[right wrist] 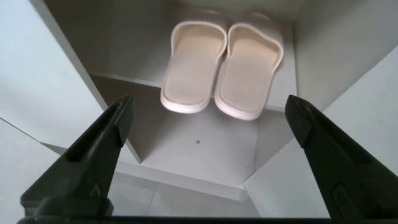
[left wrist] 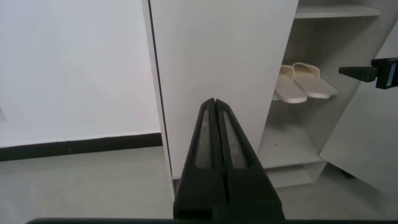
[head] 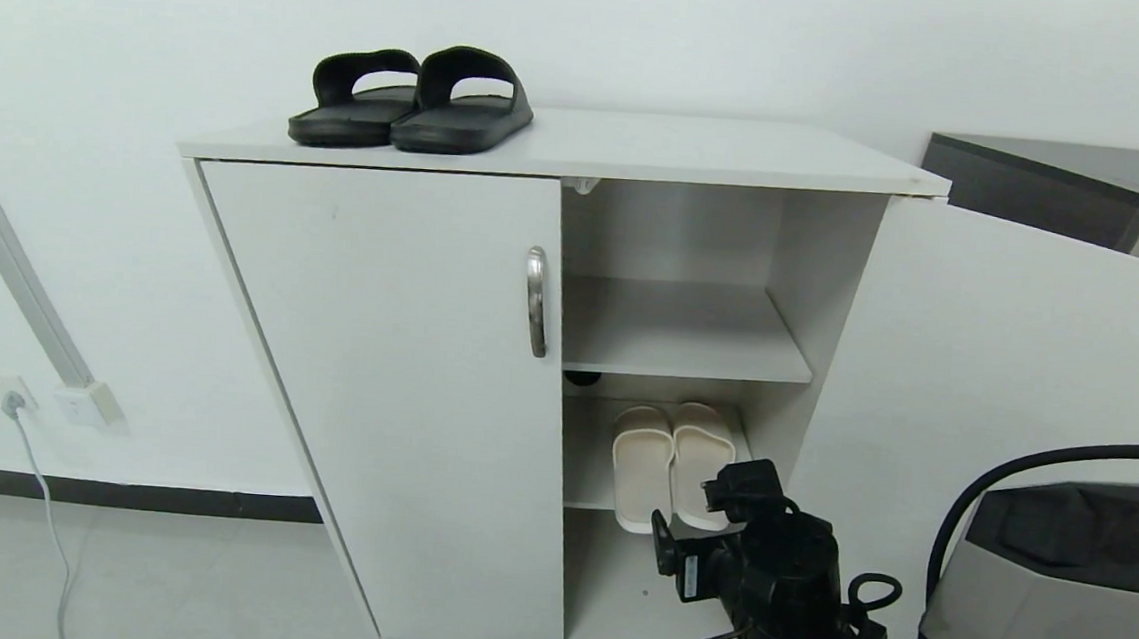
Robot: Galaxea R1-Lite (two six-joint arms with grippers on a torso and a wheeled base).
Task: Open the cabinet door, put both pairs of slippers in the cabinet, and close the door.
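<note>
Head view: the black slippers [head: 411,100] are lying on top of the cabinet [head: 702,148], and the beige slippers [head: 672,462] inside it on a lower shelf. Left wrist view: the left gripper [left wrist: 214,109] is pointing at the cabinet with its jaws pressed together. Right wrist view: the right gripper [right wrist: 208,102] is gaping wide and empty before the cabinet. One pair seems stored; the next move is calling for a reach up to the black pair.

Two black slippers [head: 411,103], two cream slippers [head: 672,462], one cabinet [head: 722,150], two doors [head: 374,386].

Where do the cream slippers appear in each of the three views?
Head view: cream slippers low centre, on the lower shelf.
Left wrist view: slippers on that shelf, past the closed door.
Right wrist view: slippers beyond the open right gripper.
Shared landmark: the shelf under them.
</note>
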